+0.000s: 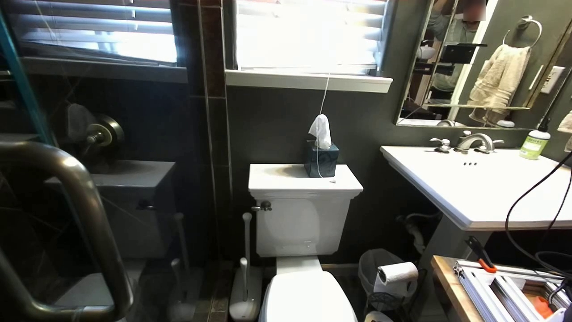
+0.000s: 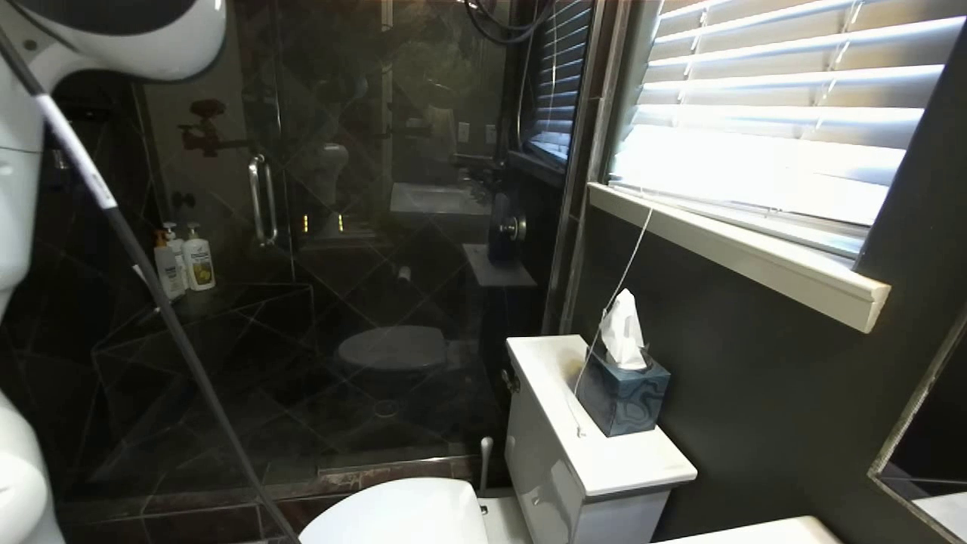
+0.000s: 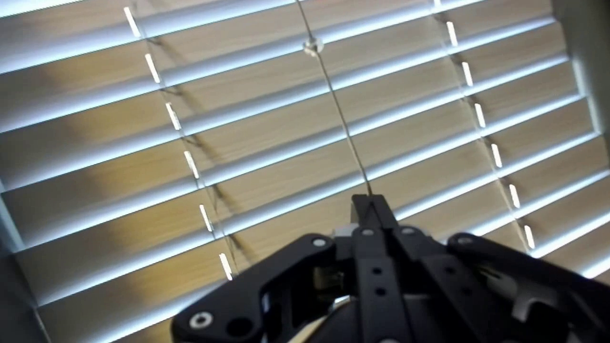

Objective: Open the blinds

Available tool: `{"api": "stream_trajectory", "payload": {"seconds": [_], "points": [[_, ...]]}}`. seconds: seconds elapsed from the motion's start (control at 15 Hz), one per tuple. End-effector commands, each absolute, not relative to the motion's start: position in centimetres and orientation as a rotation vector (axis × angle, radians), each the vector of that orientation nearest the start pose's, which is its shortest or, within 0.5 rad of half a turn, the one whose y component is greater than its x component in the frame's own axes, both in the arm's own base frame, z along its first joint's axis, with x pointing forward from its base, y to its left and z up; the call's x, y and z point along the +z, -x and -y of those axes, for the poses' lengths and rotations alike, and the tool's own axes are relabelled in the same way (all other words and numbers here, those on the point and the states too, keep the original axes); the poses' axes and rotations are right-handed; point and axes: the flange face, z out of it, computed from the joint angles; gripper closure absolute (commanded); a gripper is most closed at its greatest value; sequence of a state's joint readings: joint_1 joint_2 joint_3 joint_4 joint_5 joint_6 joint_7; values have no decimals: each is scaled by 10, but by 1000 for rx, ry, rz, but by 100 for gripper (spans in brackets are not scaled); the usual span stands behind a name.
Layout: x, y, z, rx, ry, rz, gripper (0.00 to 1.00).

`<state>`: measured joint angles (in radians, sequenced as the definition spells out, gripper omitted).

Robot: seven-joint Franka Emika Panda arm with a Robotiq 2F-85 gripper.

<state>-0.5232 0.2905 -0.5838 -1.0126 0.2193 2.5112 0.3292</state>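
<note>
The blinds [image 3: 267,128] fill the wrist view as wooden-looking slats with bright gaps between them. They also cover the window in both exterior views [image 1: 308,36] [image 2: 778,98], with slats hanging down close to the sill. A thin cord [image 3: 339,107] with a small clear bead [image 3: 313,47] runs down in front of the slats to my gripper [image 3: 370,199]. The fingertips are together and the cord enters between them. In both exterior views a white cord [image 1: 325,91] [image 2: 633,257] hangs over the sill to the toilet tank. My gripper is out of view in both exterior views.
A tissue box [image 1: 322,160] stands on the toilet tank [image 1: 275,176] below the window. A sink [image 1: 473,192] and mirror [image 1: 478,49] are beside it. A glass shower door has a metal handle [image 2: 263,200]. The arm [image 2: 151,45] shows at an exterior view's edge.
</note>
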Motion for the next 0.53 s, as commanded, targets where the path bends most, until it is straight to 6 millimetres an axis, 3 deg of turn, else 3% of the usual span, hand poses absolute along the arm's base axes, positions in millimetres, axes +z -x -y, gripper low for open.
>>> {"api": "stream_trajectory", "payload": {"seconds": [0.0,0.33,0.4,0.47], "points": [[843,-376,532,-1933,2401,-2014,100],[810,-388,550,-1709,2708,-2195,100],[810,-389,551,-1688,2724,-2223,74],[807,-390,552,-1663,2747,-2226,71]]}}
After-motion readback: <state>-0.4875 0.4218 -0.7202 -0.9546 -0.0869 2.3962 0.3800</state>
